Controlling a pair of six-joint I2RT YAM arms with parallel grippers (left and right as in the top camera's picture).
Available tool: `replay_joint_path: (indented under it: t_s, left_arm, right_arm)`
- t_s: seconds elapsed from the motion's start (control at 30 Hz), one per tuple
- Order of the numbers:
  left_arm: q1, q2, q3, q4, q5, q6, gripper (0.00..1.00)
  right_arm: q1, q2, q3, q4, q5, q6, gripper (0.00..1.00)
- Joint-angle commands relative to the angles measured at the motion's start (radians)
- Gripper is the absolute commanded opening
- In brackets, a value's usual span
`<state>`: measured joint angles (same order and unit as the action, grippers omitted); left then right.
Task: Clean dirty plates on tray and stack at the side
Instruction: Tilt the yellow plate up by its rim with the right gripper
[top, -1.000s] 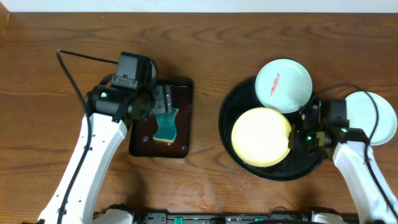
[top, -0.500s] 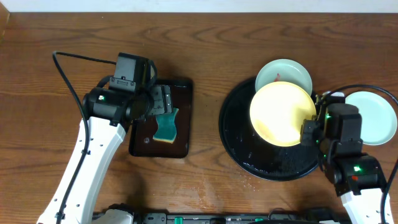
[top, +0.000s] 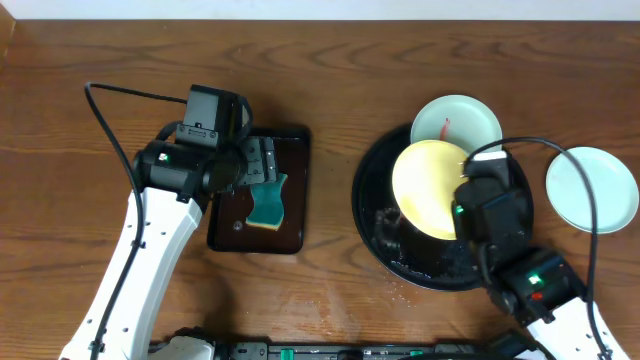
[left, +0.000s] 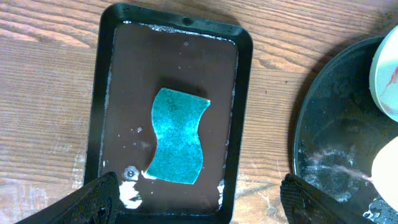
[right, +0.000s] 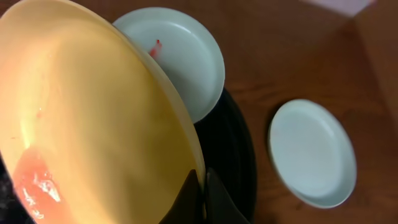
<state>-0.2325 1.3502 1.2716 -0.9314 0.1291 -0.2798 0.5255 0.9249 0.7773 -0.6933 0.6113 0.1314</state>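
My right gripper is shut on the rim of the pale yellow plate, holding it tilted above the round black tray. The yellow plate has a red smear at its lower left. A mint plate with a red smear lies on the tray's far rim and shows in the right wrist view. A clean mint plate lies on the wood to the right and shows in the right wrist view. My left gripper is open above the small rectangular tray.
A teal sponge lies in the small rectangular black tray at centre left, also in the overhead view. The round tray's wet edge shows in the left wrist view. The right arm's cable loops over the tray's right side.
My right arm has risen over the round tray, carrying the yellow plate from lying flat to lifted and tilted. The left arm has barely moved.
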Motion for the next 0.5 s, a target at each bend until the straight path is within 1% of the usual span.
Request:
replay_joint_path:
  t_s: [0.0, 0.07, 0.27, 0.47]
  left_arm:
    - [0.0, -0.003, 0.022, -0.002, 0.002, 0.01, 0.83]
    - [0.0, -0.003, 0.022, -0.002, 0.002, 0.01, 0.83]
    - [0.0, -0.003, 0.022, -0.002, 0.002, 0.01, 0.83]
    - [0.0, -0.003, 0.022, -0.002, 0.002, 0.01, 0.83]
  right_arm:
    - [0.087, 0.003, 0.017, 0.015, 0.149, -0.034, 0.01]
    - [0.143, 0.003, 0.017, 0.032, 0.158, -0.083, 0.01]
    - [0.275, 0.003, 0.017, 0.048, 0.349, -0.132, 0.01]
    - [0.363, 0.005, 0.017, 0.101, 0.384, -0.315, 0.01]
